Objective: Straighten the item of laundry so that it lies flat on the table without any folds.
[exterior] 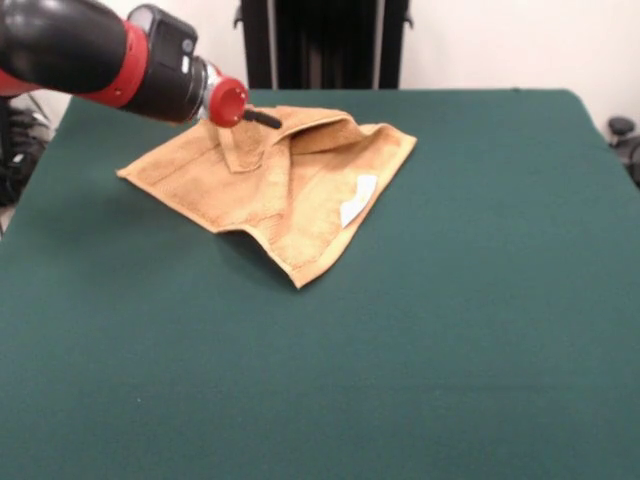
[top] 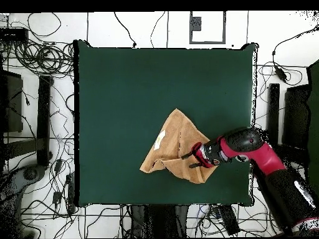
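Observation:
The item of laundry (exterior: 290, 190), a tan-orange towel, lies crumpled on the green table (exterior: 450, 330), folded over itself into a rough triangle. A white tag (exterior: 357, 198) shows on its right flap. A folded strip rises at its far side near the gripper. My gripper (exterior: 270, 120) comes in low from the upper left, held above the towel. In the overhead view the gripper (top: 189, 160) sits over the towel (top: 176, 140) near its lower right part. Its two black fingers stand apart, so it is open. I cannot tell whether the fingers touch the cloth.
The towel lies toward the side of the table (top: 112, 93) nearest the robot's base. Cables and black stands (top: 43, 112) surround the table on the floor.

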